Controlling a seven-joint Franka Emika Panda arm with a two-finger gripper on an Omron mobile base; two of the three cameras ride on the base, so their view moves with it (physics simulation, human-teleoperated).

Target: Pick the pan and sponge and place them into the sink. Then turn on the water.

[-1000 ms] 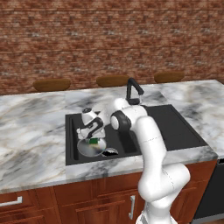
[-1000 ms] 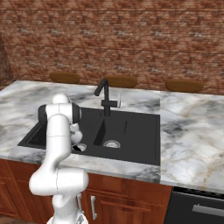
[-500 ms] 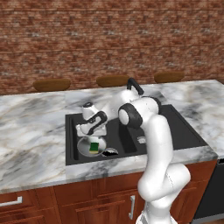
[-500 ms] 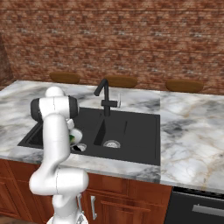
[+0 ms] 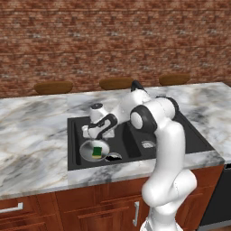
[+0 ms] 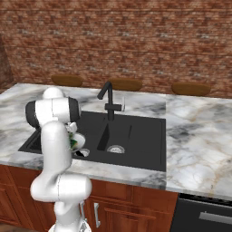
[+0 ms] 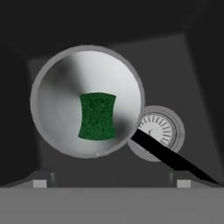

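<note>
Arm: we see the white arm (image 6: 56, 149) rising at the sink's left end.
Sink: black sink (image 6: 136, 136), round drain (image 6: 116, 148).
Faucet: we note the black curved faucet (image 6: 108, 97) behind, on the sink's back rim.

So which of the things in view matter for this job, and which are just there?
Job things:
- round silver-grey metal pan, in the sink basin
- green rectangular sponge, lying in the pan
- matte black double-basin sink
- black curved-spout faucet, no water running
- hand, above the pan, holding nothing

Just there:
- marble counter
- brick wall
- wooden cabinet fronts
</note>
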